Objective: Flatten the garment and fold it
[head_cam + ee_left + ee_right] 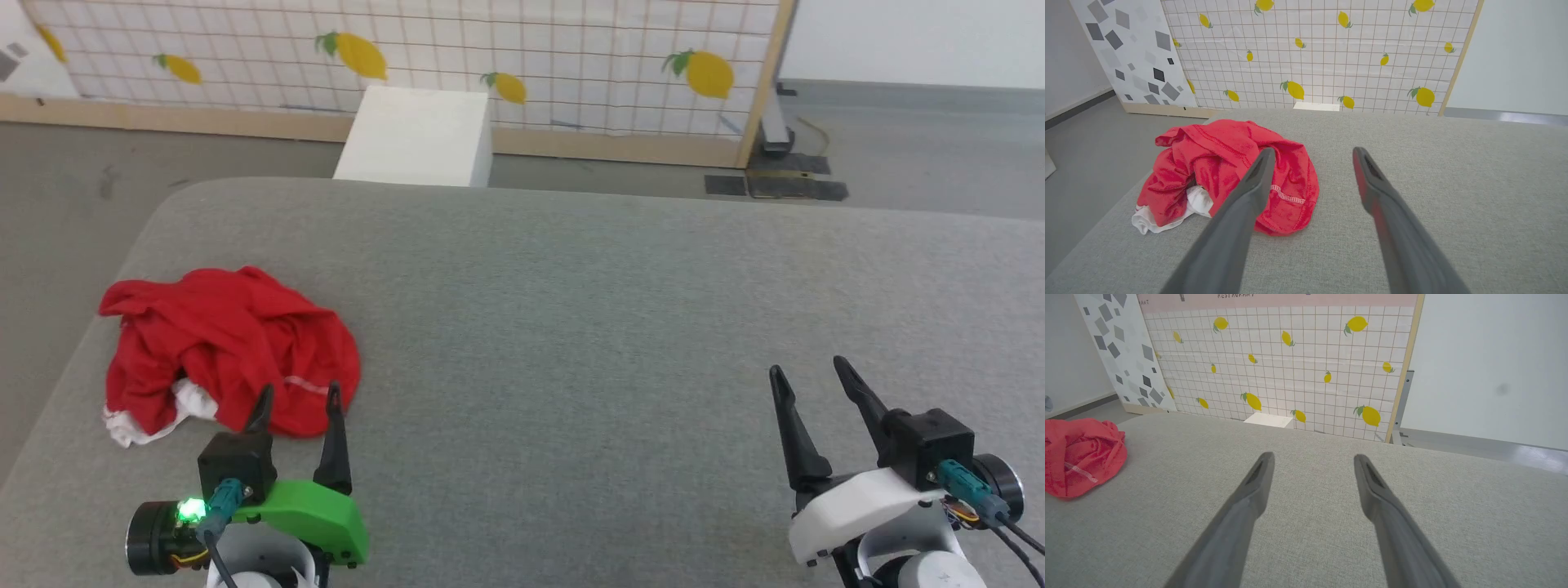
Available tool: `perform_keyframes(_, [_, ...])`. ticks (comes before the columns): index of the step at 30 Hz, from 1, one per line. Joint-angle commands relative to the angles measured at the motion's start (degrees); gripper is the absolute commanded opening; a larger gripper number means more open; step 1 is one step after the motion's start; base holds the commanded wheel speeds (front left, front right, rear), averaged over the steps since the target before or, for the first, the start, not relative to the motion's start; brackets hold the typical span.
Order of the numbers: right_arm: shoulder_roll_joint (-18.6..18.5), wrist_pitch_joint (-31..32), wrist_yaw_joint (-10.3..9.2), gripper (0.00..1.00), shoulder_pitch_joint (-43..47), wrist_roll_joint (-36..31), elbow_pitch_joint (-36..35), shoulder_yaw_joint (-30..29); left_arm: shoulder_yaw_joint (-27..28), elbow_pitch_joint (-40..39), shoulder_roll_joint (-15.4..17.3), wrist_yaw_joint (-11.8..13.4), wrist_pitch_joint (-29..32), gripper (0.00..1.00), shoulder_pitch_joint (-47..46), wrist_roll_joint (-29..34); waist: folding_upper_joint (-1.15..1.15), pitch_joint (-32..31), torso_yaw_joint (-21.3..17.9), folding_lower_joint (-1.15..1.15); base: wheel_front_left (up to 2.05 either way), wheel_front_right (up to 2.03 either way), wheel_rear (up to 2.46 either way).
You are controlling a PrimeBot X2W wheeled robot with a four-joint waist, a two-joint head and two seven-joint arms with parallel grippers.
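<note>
The red T-shirt (233, 351) lies crumpled on my grey worktop (571, 327), so it needs spreading first. My left hand (300, 389) hangs open just beside it, ready to grab. My right hand (807, 367) is open too, far off.

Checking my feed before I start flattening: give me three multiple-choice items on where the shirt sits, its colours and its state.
1. Where on the grey padded surface does the garment lie?
A. Near its left edge, just ahead of the left gripper
B. Dead centre
C. At its right edge

2. Which colour shows beside red in the garment?
A. Blue
B. White
C. Yellow

3. What state is the garment in?
A. Spread flat
B. Neatly folded
C. Crumpled in a heap

1 A: the head view shows it by the left edge, beyond that gripper.
2 B: white cloth peeks out at the heap's lower left.
3 C: it is bunched, with no flat panel.
</note>
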Motion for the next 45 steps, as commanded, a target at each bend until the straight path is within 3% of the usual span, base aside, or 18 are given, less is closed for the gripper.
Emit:
perform_keyframes(1, [0.01, -0.67, -0.02, 1.00, 0.49, 0.80, 0.43, 0.08, 0.14, 0.26, 0.16, 0.43, -0.63, 1.00, 0.84, -0.99, 0.00, 0.09, 1.40, 0.00, 0.00, 0.00, 0.00])
perform_keyframes(45, [0.03, -5.83, -0.05, 1.00, 2.04, 4.09, 5.30, 0.83, -0.35, 2.65, 0.98, 2.06, -5.82, 1.00, 2.45, -4.18, 0.00, -0.63, 14.27, 0.00, 0.00, 0.00, 0.00])
